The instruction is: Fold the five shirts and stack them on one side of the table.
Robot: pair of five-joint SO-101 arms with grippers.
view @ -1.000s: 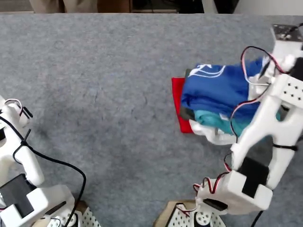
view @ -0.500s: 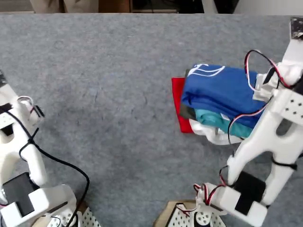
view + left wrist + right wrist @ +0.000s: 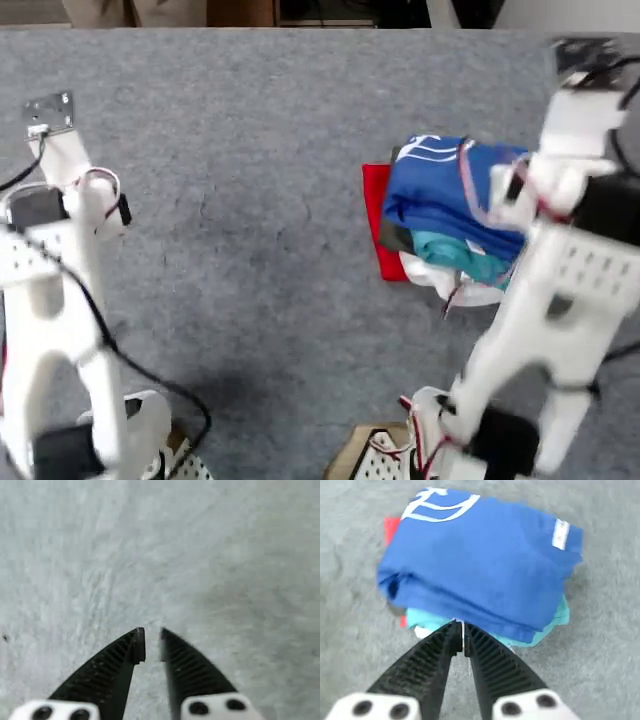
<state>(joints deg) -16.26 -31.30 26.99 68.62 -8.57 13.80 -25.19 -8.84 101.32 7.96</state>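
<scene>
Shirts are stacked, folded, on the right side of the table, blue uppermost; the right gripper is held closed and empty above them; the left gripper, barely parted, is empty; stacking is judged complete; only withdrawal is called for.

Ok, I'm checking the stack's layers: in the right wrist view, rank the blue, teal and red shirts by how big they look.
1. blue shirt, covering most of the pile.
2. teal shirt, a strip along its edge.
3. red shirt, only a corner peeking out.
</scene>
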